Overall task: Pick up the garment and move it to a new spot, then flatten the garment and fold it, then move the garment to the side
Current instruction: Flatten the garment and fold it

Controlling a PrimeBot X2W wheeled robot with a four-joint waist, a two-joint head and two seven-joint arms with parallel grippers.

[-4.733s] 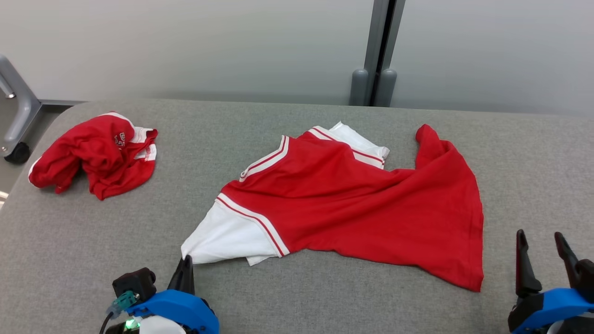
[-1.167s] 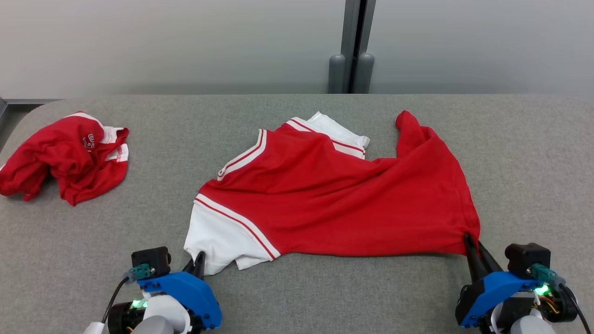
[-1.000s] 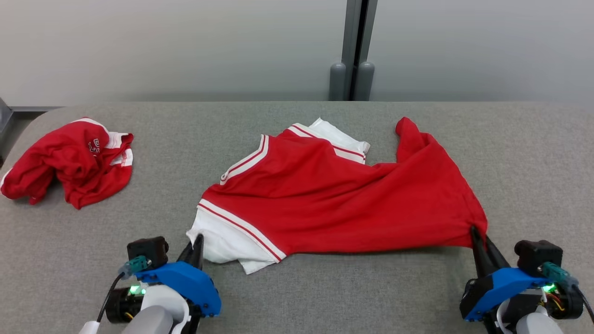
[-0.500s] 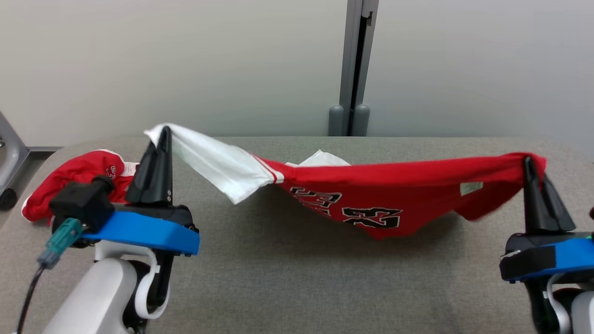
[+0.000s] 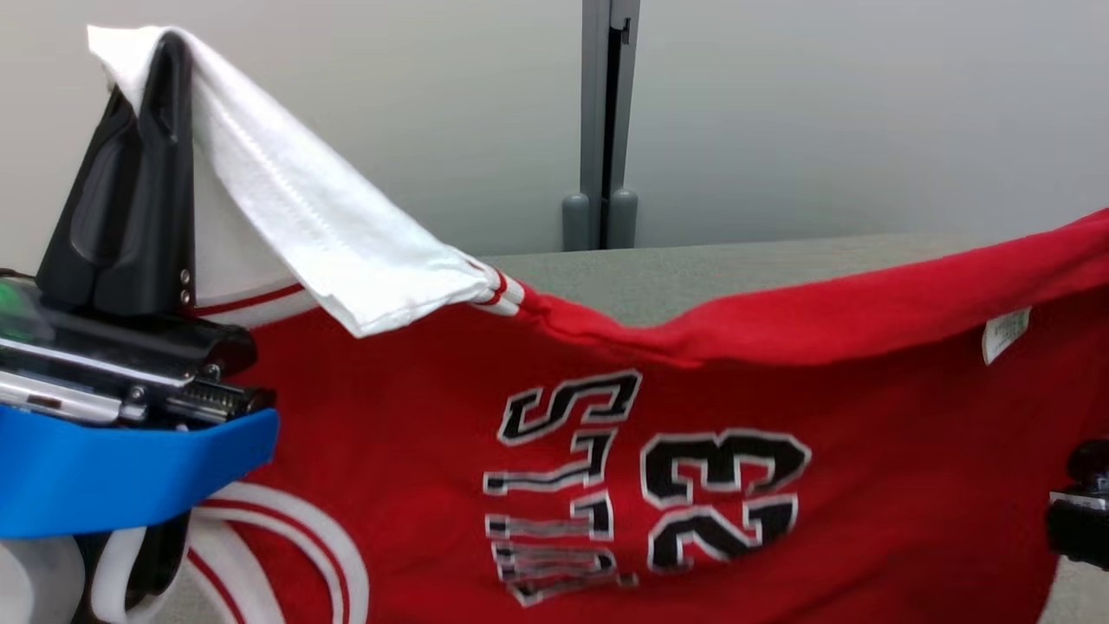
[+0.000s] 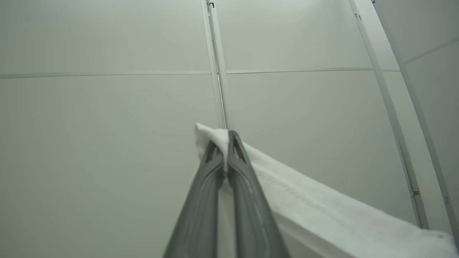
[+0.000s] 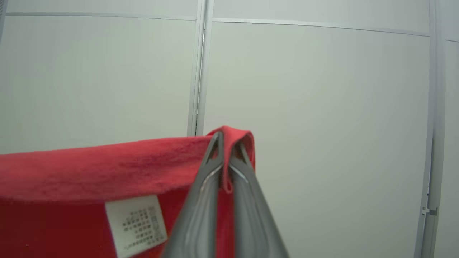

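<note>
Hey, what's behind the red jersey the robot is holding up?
Above the top edge of the jersey, a strip of grey table, a pale wall and a grey post show. The hanging cloth covers the rest of the table, so what lies there cannot be seen.

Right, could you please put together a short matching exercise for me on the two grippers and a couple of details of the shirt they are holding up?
Things:
1. left gripper
2. right gripper
3. care label
4. printed number

States:
A. black with a white outline
B. shut on the garment's red edge
C. white with tiny grey print
D. shut on the white sleeve

Pairs: 1-D, 2-B, 3-C, 4-A
</note>
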